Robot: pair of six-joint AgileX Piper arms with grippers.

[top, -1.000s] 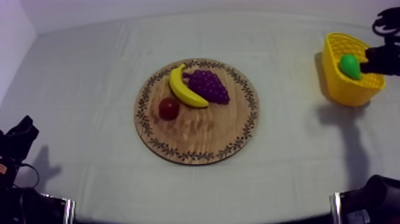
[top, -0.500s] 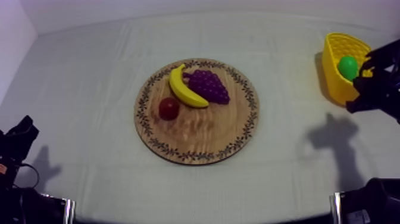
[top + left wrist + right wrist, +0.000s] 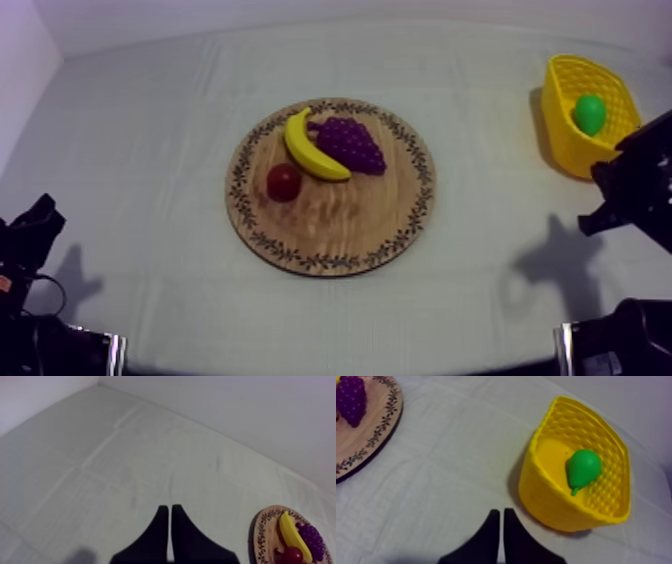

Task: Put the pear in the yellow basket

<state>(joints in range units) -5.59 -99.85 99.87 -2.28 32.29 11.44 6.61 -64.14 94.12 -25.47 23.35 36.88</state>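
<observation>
Smooth green pear (image 3: 583, 468) lying inside yellow basket (image 3: 548, 501), right gripper (image 3: 499, 512) hovering nearby, closed on nothing, left gripper (image 3: 167, 508) resting closed too.

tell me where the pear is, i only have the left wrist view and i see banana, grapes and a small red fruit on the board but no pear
observer: the pear lies inside the yellow basket, at the robot's right side of the table.
operator: is it being held
observer: no. The right end effector has its fingers together on nothing, over the cloth beside the basket and apart from the pear.
</observation>
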